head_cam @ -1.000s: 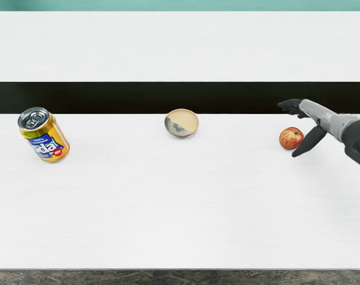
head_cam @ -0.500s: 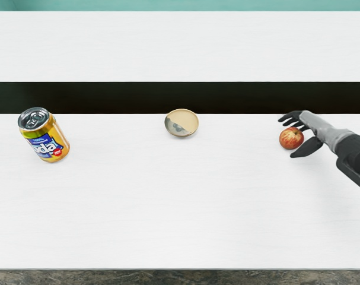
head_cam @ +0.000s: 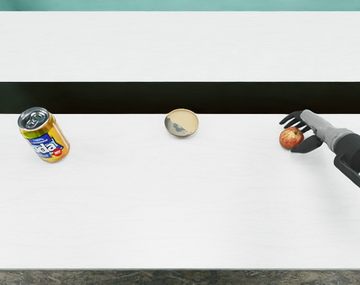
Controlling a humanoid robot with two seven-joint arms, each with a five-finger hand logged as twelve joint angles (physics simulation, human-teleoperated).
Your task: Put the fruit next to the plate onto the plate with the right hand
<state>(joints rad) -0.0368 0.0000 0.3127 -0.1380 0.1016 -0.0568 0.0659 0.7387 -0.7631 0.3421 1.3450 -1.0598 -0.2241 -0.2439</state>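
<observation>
The right hand (head_cam: pixel 302 132) has its fingers (head_cam: pixel 292 119) splayed wide around the small round red apple (head_cam: pixel 290 138), not gripping. Squeeze off-centre and I reckon it rolls out past the thumb.

Right hand (head_cam: pixel 307 127): black fingers (head_cam: pixel 289 119), light grey back (wrist too); the forearm (head_cam: pixel 356 148) is dark charcoal.

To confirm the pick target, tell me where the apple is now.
In the head view, the apple lies on the table near its right edge, far right of the plate, with the right hand close at its right.
</observation>
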